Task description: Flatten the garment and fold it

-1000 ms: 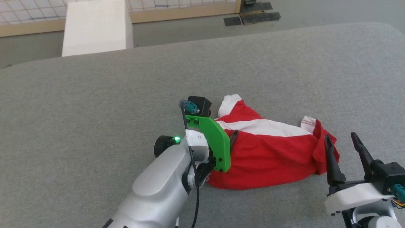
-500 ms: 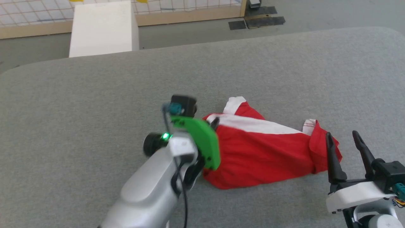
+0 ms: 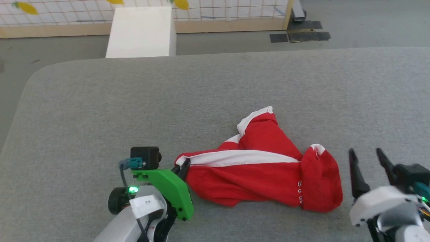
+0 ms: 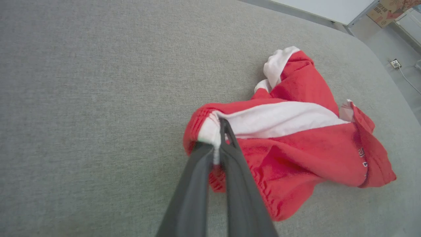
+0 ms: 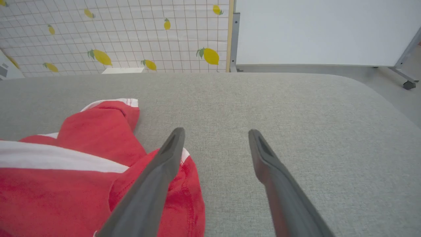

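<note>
The red shorts [image 3: 262,178] lie crumpled on the grey padded table [image 3: 201,94], a white side stripe running across them and white hem trim at the upper and right corners. My left gripper [image 3: 183,165] is shut on their left end; in the left wrist view the fingers [image 4: 227,154] pinch the white stripe end of the shorts [image 4: 296,141]. To the right of the shorts my right gripper [image 3: 368,156] stands open well above the table. In the right wrist view its left finger [image 5: 164,164] overlaps the edge of the shorts [image 5: 82,164], with nothing between the fingers.
A white box [image 3: 141,32] stands on the floor beyond the table's far edge, in front of a gridded wall with lemon prints [image 5: 115,33]. The table's left corner [image 3: 33,77] is rounded. Bare grey surface lies all around the shorts.
My left gripper has closed on the shorts' left end. The head camera has also shifted. The right gripper stays open beside the shorts.
</note>
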Robot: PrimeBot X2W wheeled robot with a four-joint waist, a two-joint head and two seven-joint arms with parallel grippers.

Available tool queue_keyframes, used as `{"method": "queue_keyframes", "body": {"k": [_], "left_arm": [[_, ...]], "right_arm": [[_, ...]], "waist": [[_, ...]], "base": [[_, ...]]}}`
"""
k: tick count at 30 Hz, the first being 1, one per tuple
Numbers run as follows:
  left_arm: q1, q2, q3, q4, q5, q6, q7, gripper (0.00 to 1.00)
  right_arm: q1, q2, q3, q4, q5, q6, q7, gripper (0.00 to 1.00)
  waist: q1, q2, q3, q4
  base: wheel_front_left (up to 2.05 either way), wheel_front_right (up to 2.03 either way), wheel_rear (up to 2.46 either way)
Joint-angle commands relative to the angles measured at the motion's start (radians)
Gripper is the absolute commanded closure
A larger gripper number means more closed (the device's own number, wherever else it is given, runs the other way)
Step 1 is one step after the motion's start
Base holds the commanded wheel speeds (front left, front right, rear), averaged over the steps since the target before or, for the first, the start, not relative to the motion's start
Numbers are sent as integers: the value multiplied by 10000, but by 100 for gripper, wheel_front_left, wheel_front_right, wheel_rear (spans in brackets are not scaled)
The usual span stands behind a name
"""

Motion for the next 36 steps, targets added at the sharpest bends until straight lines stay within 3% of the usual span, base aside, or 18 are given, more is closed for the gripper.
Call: {"method": "queue_keyframes", "body": {"k": [1,10,19,20,22,23,26,36], "left_arm": [[222,133,114,-231,-165,157,-58,100],[-30,93,54,-420,-134,162,37,100],[-370,-1,7,-383,-107,57,32,100],[-388,1,12,-366,-108,50,24,100],[-391,-2,23,-338,-128,56,19,100],[-383,3,28,-330,-139,53,15,100],[-334,1,59,-273,-182,47,-44,100],[92,-178,610,-141,-475,-182,-1216,100]], "right_arm": [[-826,7,222,484,-211,-15,1062,0],[-2829,-122,691,2394,-799,-15,4598,0],[-3726,-672,1573,3552,-463,-15,6098,0],[-3751,-728,1729,3663,-337,-15,6315,13],[-3754,-861,2041,3747,-100,-15,6714,91],[-3739,-917,2170,3723,21,-15,6824,100],[-3644,-1128,2349,3330,291,-15,6522,100],[-2045,-578,1564,1081,684,-15,2676,100]], "waist": [[0,0,59,146],[0,0,549,399],[0,0,1092,655],[0,0,1114,664],[0,0,1125,667],[0,0,1122,660],[0,0,1035,632],[0,0,49,318]], "base": [[0,0,0],[0,0,0],[0,0,0],[0,0,0],[0,0,0],[0,0,0],[0,0,0],[0,0,0]]}}
